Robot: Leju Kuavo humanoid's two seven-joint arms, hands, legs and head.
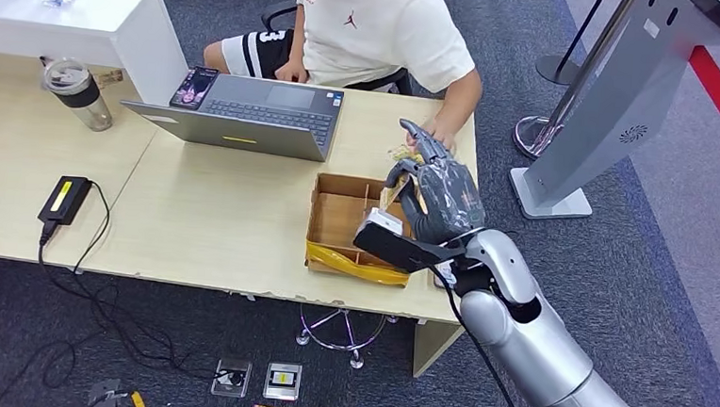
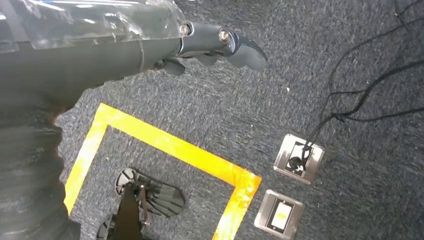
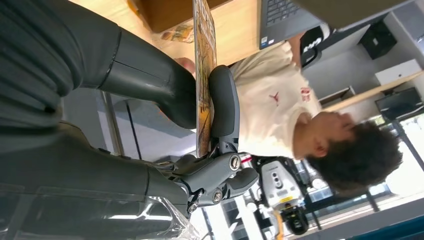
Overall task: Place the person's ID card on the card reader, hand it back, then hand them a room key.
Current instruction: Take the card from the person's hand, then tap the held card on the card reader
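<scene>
Showing edge-on, yellow-printed card (image 3: 204,75) between fingers (image 3: 223,102)

A thin card (image 3: 204,75) with a yellow-brown printed face stands edge-on in the right wrist view, pinched between the thick grey thumb and a dark finger of the right hand (image 3: 200,100). In the head view that hand (image 1: 437,194) is raised over the right end of the bench (image 1: 223,223), beside a cardboard box (image 1: 336,223), close to the seated person's hand (image 1: 436,135).
</scene>
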